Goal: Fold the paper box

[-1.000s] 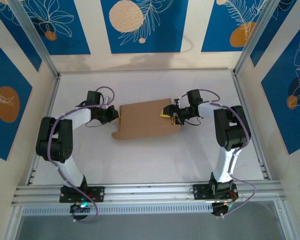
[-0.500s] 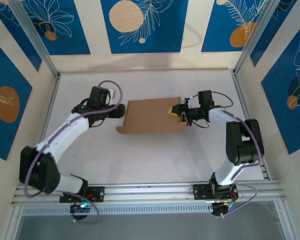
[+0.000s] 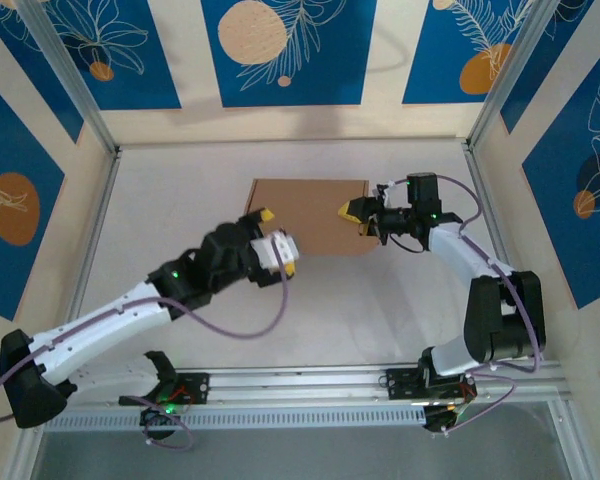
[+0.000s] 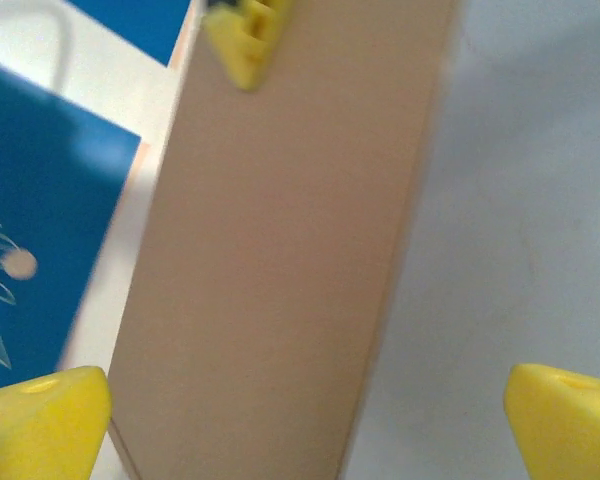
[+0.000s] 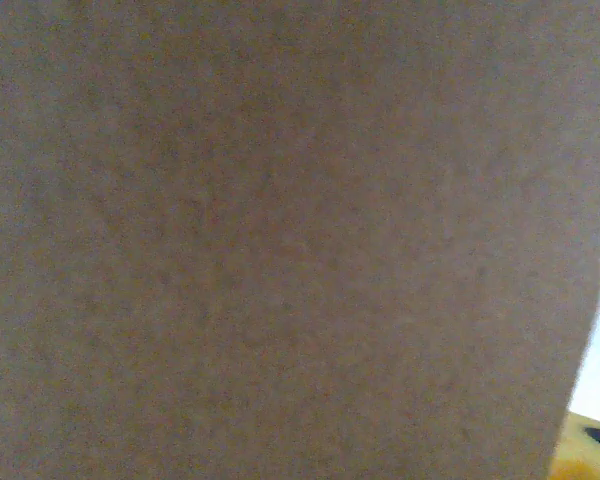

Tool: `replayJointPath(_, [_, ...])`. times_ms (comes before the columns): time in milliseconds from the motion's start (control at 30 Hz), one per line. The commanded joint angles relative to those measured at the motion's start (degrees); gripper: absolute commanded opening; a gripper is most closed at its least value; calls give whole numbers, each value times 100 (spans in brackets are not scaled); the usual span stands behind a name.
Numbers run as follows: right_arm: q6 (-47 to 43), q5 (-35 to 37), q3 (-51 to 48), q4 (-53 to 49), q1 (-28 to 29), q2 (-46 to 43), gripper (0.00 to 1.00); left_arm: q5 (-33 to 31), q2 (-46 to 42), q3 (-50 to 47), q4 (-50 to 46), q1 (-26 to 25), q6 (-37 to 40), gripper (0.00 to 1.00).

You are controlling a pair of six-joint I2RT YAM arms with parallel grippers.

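Above the surface (image 3: 180,190), paper box (image 3: 305,215) has right hand (image 3: 361,213) clamped on its right edge. Left wrist view adds left hand (image 4: 302,420) spread wide, just short of the box.

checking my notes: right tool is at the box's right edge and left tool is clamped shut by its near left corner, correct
Not quite: the left tool is open, not clamped shut. The left wrist view shows its yellow fingertips wide apart, with the paper box ahead of them. The right tool is at the box's right edge, as noted.
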Motion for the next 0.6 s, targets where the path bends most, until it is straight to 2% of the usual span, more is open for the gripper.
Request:
replayJointPath(0, [642,-420,-100,420,28,-278,45,-950,257,-383,1679,-83,1954,100])
replayJointPath(167, [972,-530,-163,656,59,-491,44,-1583,1120,-723,4184,-94,3334,100])
replayJointPath(267, [1139,-592,-251,795,70,-585,45,-1704,1488,-707,5202,-99,3832,96])
replayJointPath(400, [1404,-638,-375,1028,44,-644,45,-1839,1795,-548,5686,-103,4164,83])
replayJointPath(500, [1534,-634,-429,1073,29,-655,45,-1889,1886,-460,5634,-121,4305,75])
replayJointPath(567, [1561,-655,-434,1017,10,-664,47,-1954,1828,-376,5272,-130,4178,67])
